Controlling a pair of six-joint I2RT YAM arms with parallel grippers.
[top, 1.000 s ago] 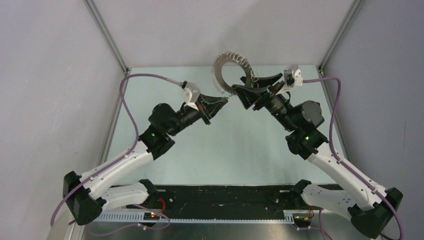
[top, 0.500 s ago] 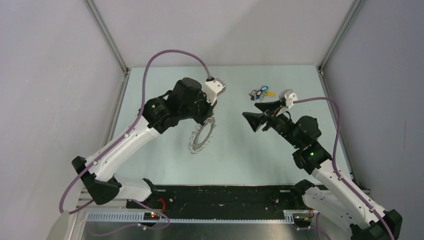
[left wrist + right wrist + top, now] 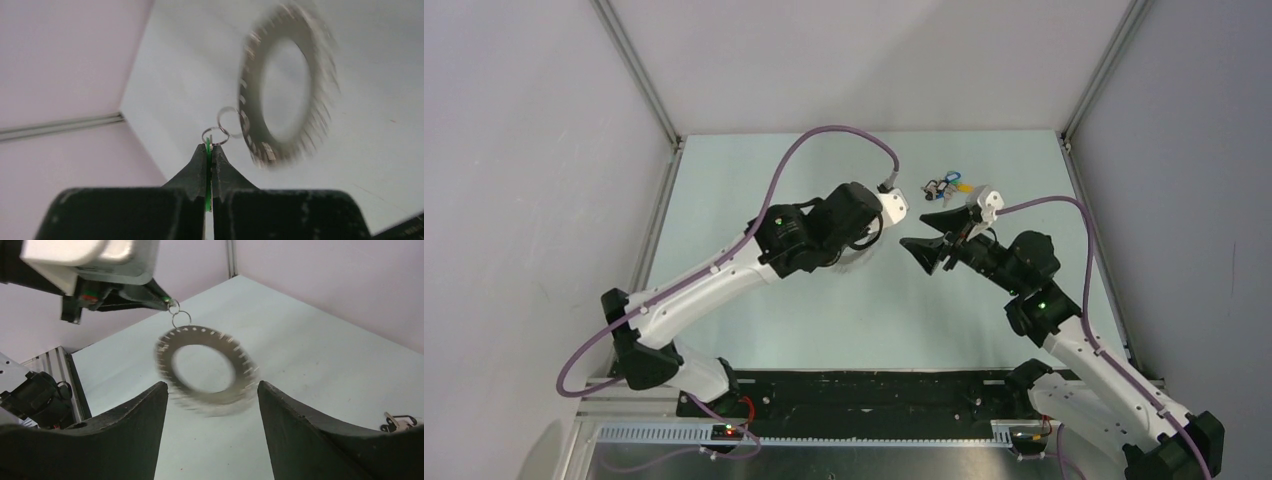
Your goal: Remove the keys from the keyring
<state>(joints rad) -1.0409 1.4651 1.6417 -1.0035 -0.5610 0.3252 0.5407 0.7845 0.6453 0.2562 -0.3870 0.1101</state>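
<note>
The left gripper (image 3: 209,146) is clamped on the green head of a key (image 3: 208,172). From that pinch two small wire loops (image 3: 222,127) lead out to the keyring (image 3: 252,135). It hangs clear of the table (image 3: 310,340), blurred, its open centre turned toward the right gripper (image 3: 211,386). That gripper stands spread wide and empty just beside the keyring, framing its rim, and is the free claw placed to take hold. The coming pull likely runs along the chain of loops, key to keyring. The left wrist view shows the green sliver between the jaws. The right wrist view gives the keyring's face and, well apart from the keyring, a small bunch of keys (image 3: 397,420) lying on the table. From above, the left arm (image 3: 724,280) covers the keyring almost wholly.
</note>
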